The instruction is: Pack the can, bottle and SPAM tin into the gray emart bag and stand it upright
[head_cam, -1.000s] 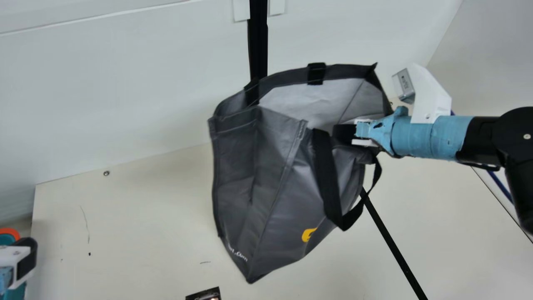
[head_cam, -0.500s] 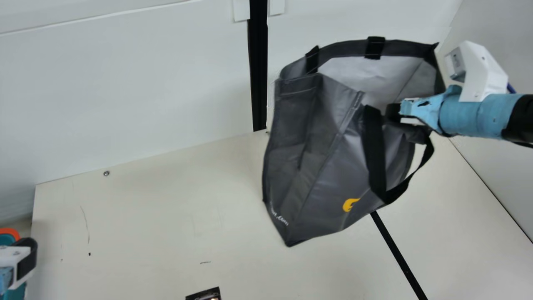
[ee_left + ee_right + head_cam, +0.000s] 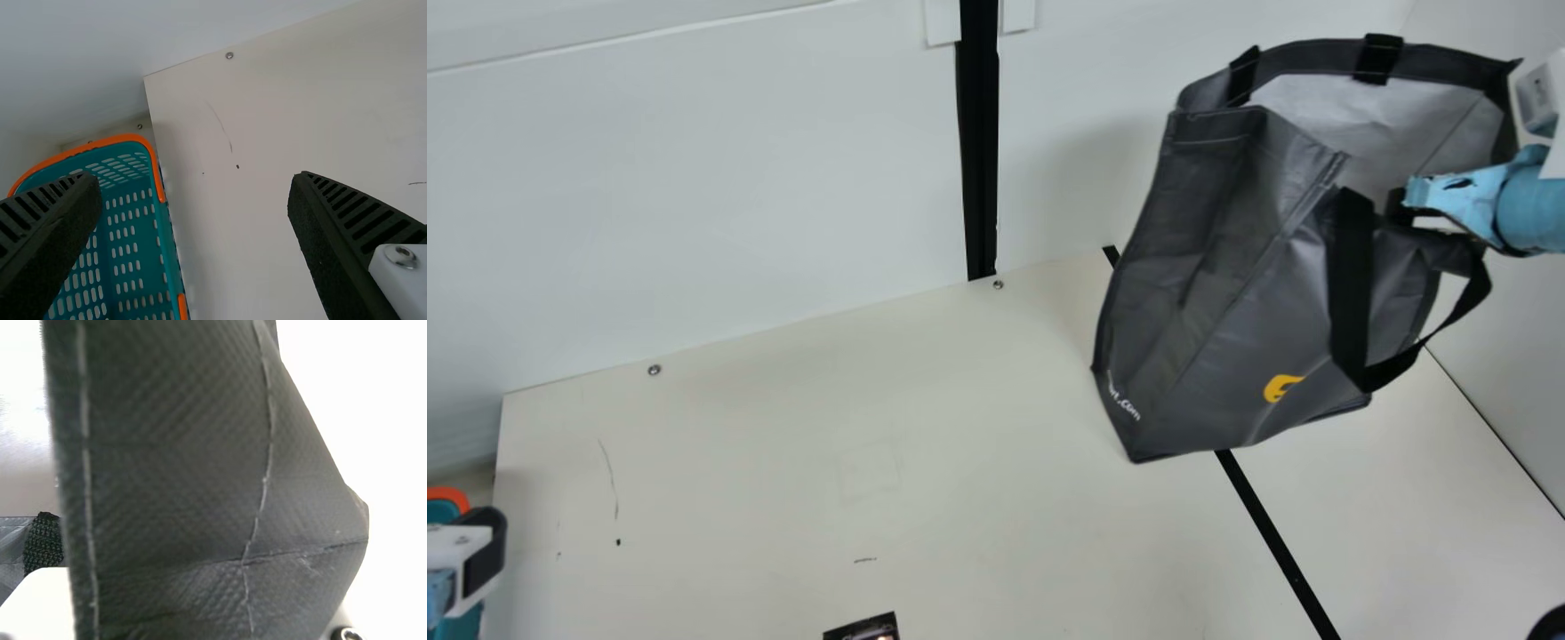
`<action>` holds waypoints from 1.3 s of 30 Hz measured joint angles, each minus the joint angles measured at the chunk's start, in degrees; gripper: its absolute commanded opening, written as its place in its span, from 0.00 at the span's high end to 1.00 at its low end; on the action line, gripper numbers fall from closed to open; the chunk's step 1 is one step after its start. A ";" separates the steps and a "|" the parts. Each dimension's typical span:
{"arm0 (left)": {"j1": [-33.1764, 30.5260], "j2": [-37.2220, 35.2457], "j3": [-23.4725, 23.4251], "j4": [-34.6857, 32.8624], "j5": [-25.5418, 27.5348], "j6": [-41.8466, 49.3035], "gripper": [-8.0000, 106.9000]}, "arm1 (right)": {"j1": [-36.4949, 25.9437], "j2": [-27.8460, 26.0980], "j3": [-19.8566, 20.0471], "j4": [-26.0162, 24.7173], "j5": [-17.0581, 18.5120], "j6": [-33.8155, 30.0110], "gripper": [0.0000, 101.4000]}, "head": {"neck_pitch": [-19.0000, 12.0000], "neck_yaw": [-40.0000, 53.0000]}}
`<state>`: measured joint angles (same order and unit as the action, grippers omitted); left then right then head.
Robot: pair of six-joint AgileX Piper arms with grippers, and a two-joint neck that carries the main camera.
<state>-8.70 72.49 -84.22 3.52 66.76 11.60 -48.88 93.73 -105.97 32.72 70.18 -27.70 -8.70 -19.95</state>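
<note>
Off goes the gray bag (image 3: 1209,267), carried by the right tool (image 3: 1405,200) across to the robot's right and farther back, and with each frame more of the black wall strip (image 3: 980,160) and a screw (image 3: 998,284) at the foot of the wall (image 3: 738,178) have been uncovered on the robot's left.

And now the near edge of the bag is pinched by the right tool, close to the open mouth. Most of the bag is spread out below that tool and to its left, tilted, with its pale lining (image 3: 1325,111) turned up and a bottom corner pointed down at the surface (image 3: 738,462). Whether the surface is touched by that corner cannot be told. Just beside the tool, a black handle (image 3: 1352,293) is left drooping over the bag's front, near a yellow mark (image 3: 1282,388). From the right wrist, stitched dark fabric is seen right up close.

Over on the other side, the left tool (image 3: 482,551) is held well apart from the bag. From its own wrist view, the left tool (image 3: 193,183) is seen spread wide. Partly behind one of its fingers (image 3: 50,227), a teal basket with an orange rim (image 3: 127,138) is seen. Well to the right of that tool, a dark printed item (image 3: 863,628) is partly shown.
</note>
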 measured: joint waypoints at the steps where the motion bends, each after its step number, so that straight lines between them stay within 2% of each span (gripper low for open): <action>1: 0.00 0.00 0.00 0.00 0.00 0.00 0.15 | -0.61 0.61 -0.91 -0.42 0.02 0.00 1.00 | 0.00 0.00; 12: 0.00 0.00 0.00 0.00 0.00 0.00 0.15 | -5.67 5.95 -8.21 -3.68 -0.32 0.14 1.00 | 0.00 0.00; 24: 0.00 0.00 0.00 0.10 0.00 0.00 0.15 | -6.98 7.22 -10.74 -2.70 -0.66 2.18 0.60 | 0.00 0.00; 39: 0.00 0.00 0.00 0.10 0.00 0.00 0.15 | -5.48 4.84 -15.82 0.61 0.22 2.82 0.11 | 0.00 0.00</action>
<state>-8.70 72.49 -84.22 3.62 66.76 11.60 -54.37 98.57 -121.79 33.33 70.41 -24.88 -8.70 -19.95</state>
